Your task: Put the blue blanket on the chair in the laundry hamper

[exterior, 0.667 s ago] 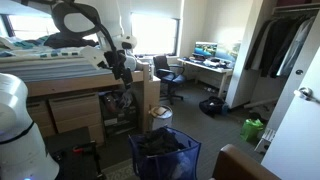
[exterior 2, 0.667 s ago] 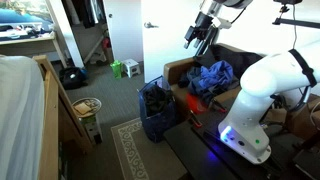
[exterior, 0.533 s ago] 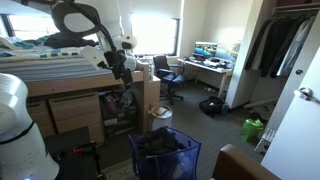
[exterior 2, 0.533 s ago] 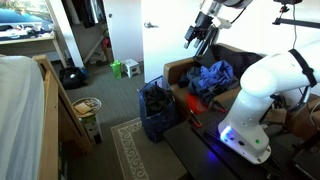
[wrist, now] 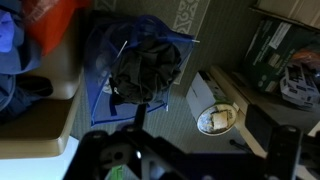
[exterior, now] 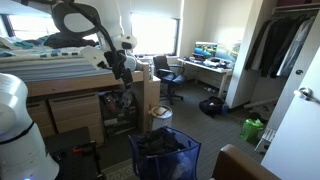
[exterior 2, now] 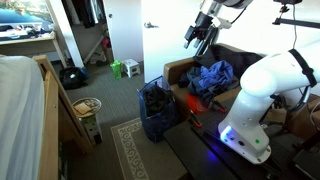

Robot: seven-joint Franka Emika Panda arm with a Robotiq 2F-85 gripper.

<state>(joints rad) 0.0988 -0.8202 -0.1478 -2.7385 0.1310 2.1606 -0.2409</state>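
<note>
A bright window (exterior: 150,30) lights a grey-carpeted floor (exterior: 200,130), a lofted bed (exterior: 50,70), a desk (exterior: 207,68), an office chair (exterior: 166,72), hanging clothes (exterior: 280,45) and a patterned rug (exterior 2: 130,150).

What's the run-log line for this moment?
stage: pre-grasp | gripper: open, empty, above chair | blue blanket: on chair, ungrasped | laundry hamper: beside chair, holds dark clothes

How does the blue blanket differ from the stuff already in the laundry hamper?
The blue blanket is bright blue; the hamper's contents look dark, nearly black. The blanket lies crumpled on the brown chair; the contents sit inside the laundry hamper on the floor. Both are bunched fabric.
</note>
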